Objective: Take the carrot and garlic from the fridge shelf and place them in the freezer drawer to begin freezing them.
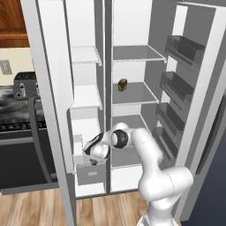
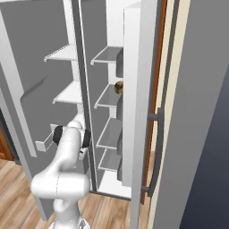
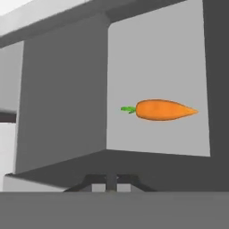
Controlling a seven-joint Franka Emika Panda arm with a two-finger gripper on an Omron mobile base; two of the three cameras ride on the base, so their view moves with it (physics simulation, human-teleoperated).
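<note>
Your two-finger claw [image 1: 93, 162] hangs just above the pale grey box-shaped freezer drawer [image 1: 90, 173]; you cannot tell whether its fingers are spread or pressed together. Straight ahead of the claw, the tapered bright-orange carrot [image 3: 163, 110] lies on the drawer's floor, green tuft pointing left, clear of the fingers.

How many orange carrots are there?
1. The tapered bright-orange carrot with a green tuft lies inside the pale grey box-shaped drawer, seen from the hand camera. More could be hidden behind the arm.
</note>
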